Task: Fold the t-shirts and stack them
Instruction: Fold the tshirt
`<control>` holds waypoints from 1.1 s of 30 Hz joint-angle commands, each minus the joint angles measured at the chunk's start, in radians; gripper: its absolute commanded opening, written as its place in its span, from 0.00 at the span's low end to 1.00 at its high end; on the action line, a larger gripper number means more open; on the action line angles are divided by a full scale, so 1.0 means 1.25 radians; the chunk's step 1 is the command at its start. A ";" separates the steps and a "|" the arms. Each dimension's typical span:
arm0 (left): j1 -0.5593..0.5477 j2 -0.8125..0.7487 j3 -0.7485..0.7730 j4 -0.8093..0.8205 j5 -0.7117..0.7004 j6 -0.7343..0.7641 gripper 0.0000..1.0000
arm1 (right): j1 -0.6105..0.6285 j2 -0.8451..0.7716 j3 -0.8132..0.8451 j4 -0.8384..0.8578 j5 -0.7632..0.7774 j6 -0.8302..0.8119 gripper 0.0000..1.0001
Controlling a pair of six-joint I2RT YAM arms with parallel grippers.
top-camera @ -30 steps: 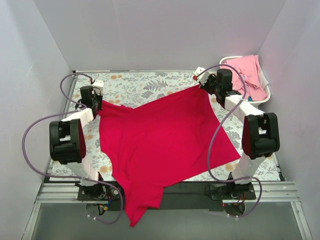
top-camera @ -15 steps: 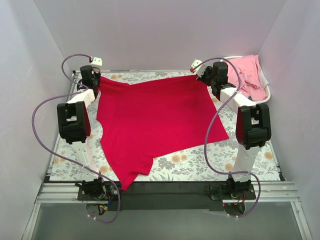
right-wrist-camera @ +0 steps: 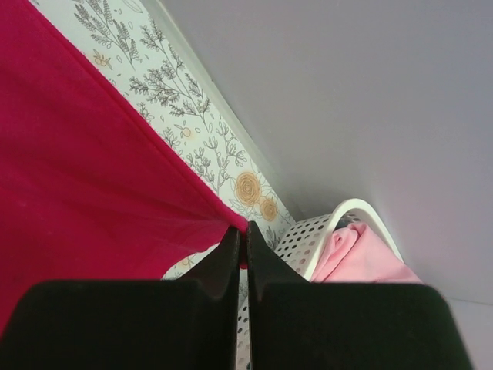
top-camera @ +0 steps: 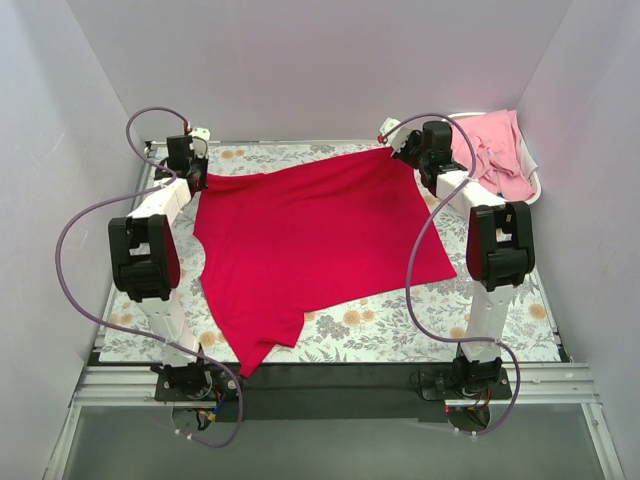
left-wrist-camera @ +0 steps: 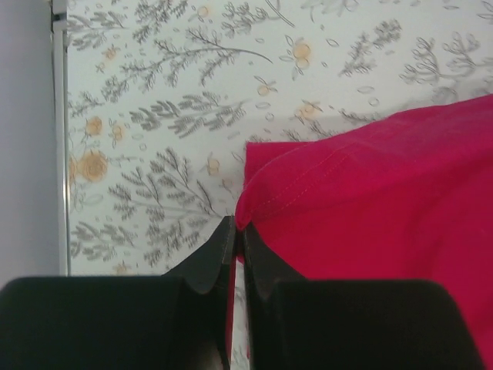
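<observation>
Red t-shirt (top-camera: 320,245): lies spread mostly flat across the floral counter (top-camera: 420,320), filling the middle. One pointed end reaches toward the near edge on the left side.
Left pincer (left-wrist-camera: 237,229): pressed closed on the far-left corner of the red t-shirt. A stitched hem shows just past its tips.
Right pincer (right-wrist-camera: 240,231): clamped closed on the far-right corner of the same shirt, with the cloth drawn into a narrow point at its tips.
Far edge of the shirt: runs nearly straight from one pincer to the other, along the back of the counter.
Pink t-shirts (top-camera: 495,150): heaped in the white basket (right-wrist-camera: 348,203) at the far right corner, spilling over its rim, apart from the red one.
</observation>
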 commanded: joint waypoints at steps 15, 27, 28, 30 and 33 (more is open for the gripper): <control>-0.069 -0.317 -0.167 -0.145 -0.129 -0.176 0.00 | -0.010 -0.009 0.026 0.024 -0.002 -0.043 0.01; -0.096 -0.452 -0.241 -0.212 -0.096 -0.214 0.00 | -0.021 -0.050 -0.030 0.024 -0.003 -0.044 0.01; -0.101 -0.458 -0.245 -0.219 -0.105 -0.224 0.00 | -0.022 -0.050 -0.030 0.024 -0.005 -0.042 0.01; -0.108 -0.467 -0.251 -0.233 -0.112 -0.235 0.00 | -0.026 -0.055 -0.035 0.024 -0.008 -0.040 0.01; -0.122 -0.488 -0.272 -0.255 -0.118 -0.251 0.00 | -0.027 -0.067 -0.052 0.024 -0.019 -0.047 0.01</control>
